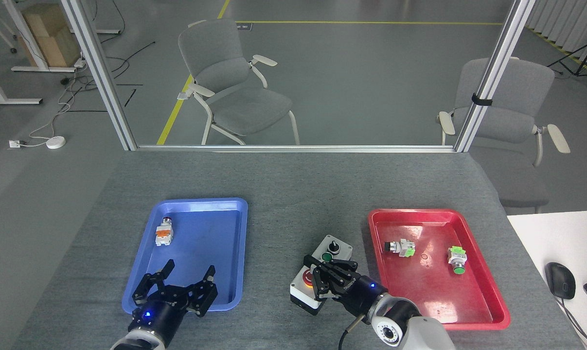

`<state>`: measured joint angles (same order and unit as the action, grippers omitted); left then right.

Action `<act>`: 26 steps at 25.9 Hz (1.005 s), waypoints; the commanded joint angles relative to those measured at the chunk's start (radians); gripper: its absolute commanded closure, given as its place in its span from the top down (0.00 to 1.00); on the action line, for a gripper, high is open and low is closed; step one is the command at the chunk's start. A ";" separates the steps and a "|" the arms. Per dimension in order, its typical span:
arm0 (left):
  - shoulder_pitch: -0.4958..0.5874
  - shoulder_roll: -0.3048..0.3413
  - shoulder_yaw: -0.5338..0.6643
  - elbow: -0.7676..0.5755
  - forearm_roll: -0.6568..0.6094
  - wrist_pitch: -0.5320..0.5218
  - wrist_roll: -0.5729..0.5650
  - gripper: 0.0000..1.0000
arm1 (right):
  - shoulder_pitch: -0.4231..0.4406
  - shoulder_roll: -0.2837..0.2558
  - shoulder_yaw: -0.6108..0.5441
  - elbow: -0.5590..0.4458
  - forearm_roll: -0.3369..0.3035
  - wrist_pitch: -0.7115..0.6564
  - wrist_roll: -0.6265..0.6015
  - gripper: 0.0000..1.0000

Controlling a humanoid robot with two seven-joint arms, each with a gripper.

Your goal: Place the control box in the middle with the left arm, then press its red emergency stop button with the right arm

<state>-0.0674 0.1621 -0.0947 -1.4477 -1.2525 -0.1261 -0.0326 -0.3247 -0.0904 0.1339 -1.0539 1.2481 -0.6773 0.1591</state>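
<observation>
Two shallow plastic trays are lying before you: the blue tray [196, 253] holding one small push-button part [164, 232], the red tray [436, 270] two. Between them, on speckled grey felt tabletop [283, 194], the grey-lidded control box [322, 272] is sitting under your right gripper [328, 277], claws bunched over its red emergency stop button [307, 277]; your left gripper [179, 287] is spreading wide, empty. Two grey chairs [235, 78] are standing beyond.

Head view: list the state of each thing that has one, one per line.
Grey-lidded oblong control box: lying flat on grey felt tabletop, between trays.
Red mushroom emergency stop button: right gripper over it, contact unclear.
Left gripper: open, empty.
Blue plastic tray: holds one push-button part.
Red plastic tray: holds two.
</observation>
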 commanded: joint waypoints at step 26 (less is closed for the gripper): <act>-0.244 -0.010 0.171 0.231 0.128 -0.012 0.056 0.99 | -0.060 0.027 -0.046 0.089 -0.084 -0.002 -0.021 0.42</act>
<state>-0.3181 0.1553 0.0783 -1.2162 -1.1233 -0.1346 0.0022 -0.3435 -0.0765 0.1203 -0.9418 1.2189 -0.6748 0.1334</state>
